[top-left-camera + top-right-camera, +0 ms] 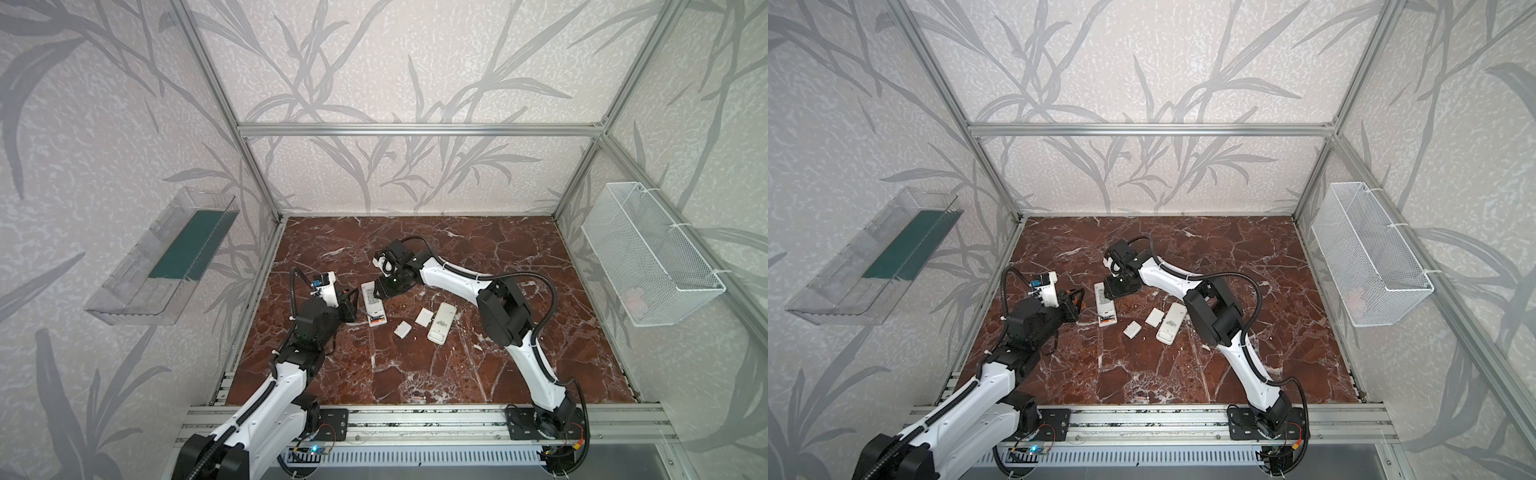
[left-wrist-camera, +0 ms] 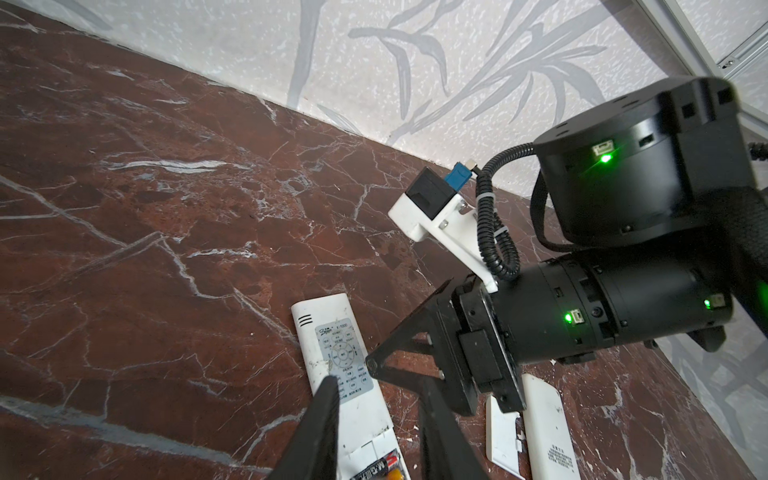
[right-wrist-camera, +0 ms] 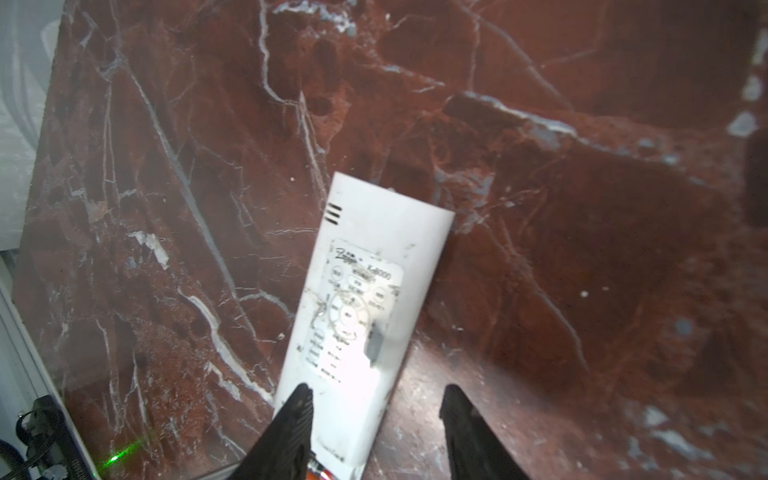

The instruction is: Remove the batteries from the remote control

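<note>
batteries [image 2: 376, 471]: sitting in the open bay at the near end of the remote control [image 1: 373, 302], one dark, one orange, not yet out.
remote control: lying flat on the marble table [image 1: 478, 374], between the two arms.
right gripper [image 3: 377, 390]: hovering low at the remote's far end, jaws standing apart, gripping nothing; contact hard to tell.
left gripper [image 2: 379, 382]: hanging beside the remote's middle, jaws parted a little, nothing between them.
covers [image 1: 402, 330]: two white ones lying loose nearby, next to a second remote [image 1: 441, 323].
risk 1: pressing on one end only, likely tipping or sliding the remote.
risk 2: prying too hard, popping a battery loose and sending it rolling across the marble.
risk 3: working this close together, risking the claws bumping each other.
</note>
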Action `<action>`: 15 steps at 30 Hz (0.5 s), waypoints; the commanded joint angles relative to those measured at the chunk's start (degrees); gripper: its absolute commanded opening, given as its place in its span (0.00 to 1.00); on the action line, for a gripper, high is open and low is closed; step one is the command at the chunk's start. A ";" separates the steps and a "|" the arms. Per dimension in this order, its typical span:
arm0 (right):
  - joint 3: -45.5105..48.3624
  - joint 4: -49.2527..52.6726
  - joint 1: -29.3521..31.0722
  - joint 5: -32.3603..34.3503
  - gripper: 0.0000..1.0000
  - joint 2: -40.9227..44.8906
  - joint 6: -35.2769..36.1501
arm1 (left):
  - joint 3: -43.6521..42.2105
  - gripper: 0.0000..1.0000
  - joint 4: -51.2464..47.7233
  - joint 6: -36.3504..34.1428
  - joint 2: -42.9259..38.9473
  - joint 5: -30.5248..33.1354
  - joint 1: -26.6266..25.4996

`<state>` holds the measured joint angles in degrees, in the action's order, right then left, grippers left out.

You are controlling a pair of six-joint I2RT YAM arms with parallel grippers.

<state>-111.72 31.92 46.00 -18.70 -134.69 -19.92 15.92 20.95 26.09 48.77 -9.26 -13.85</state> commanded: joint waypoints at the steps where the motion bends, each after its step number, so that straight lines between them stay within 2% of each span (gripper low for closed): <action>1: -2.72 1.93 1.17 -1.58 0.52 -2.91 0.71 | 2.25 0.00 -0.27 -1.61 -1.97 2.19 -0.17; 15: -4.21 5.20 1.64 0.04 0.51 -5.70 1.98 | 0.64 0.00 0.23 2.64 -1.19 2.78 -0.29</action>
<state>-115.83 33.69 47.44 -19.53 -137.93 -18.61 15.92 19.94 27.27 47.33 -7.14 -13.89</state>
